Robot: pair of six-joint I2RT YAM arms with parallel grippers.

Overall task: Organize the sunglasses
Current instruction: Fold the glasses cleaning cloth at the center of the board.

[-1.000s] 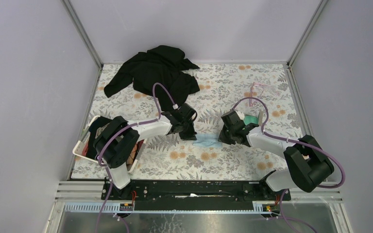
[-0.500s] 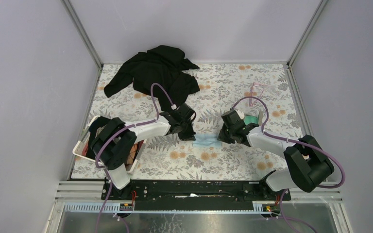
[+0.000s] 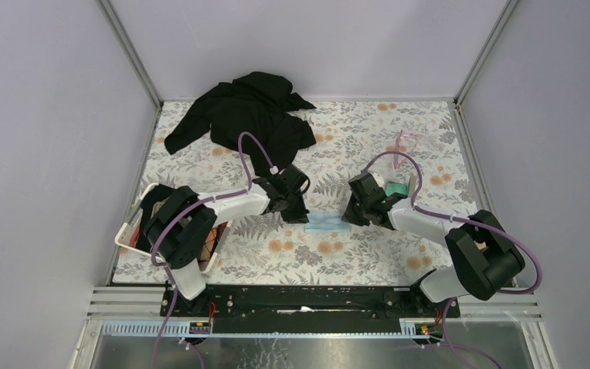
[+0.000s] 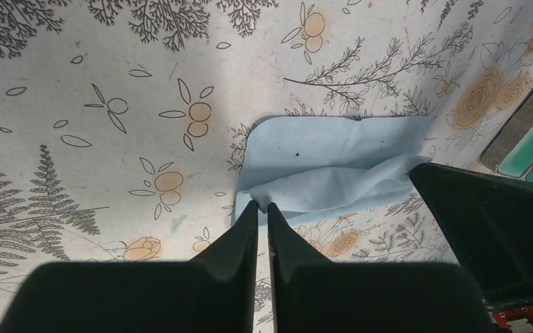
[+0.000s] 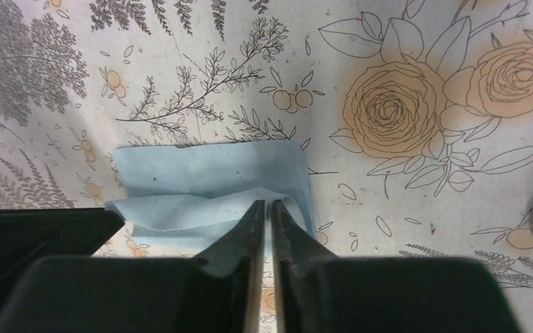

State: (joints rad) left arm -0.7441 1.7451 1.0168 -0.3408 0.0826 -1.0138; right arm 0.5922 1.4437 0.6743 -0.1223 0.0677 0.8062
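Both arms have edged slightly left, drawing the light blue cloth (image 4: 333, 149) along. The left claw (image 4: 262, 205) and the right claw (image 5: 269, 202) each pinch its folded-over edge, jaws nearly closed. The pink sunglasses (image 3: 417, 141) lie well apart on the floral bench (image 3: 369, 257), at its far right.

White arms (image 3: 234, 201), black claws (image 4: 262, 206) — purple cables (image 3: 399, 154)

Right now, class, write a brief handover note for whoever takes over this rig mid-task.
Left tool: shut on one corner of the blue cloth.
Right tool: shut on another corner; the open case sits just beside it.
Cloth is half folded over itself.
Sunglasses lie at the far right, untouched.
Done: nothing stowed.
Left: finish the cloth, then probably put the sunglasses in the case.
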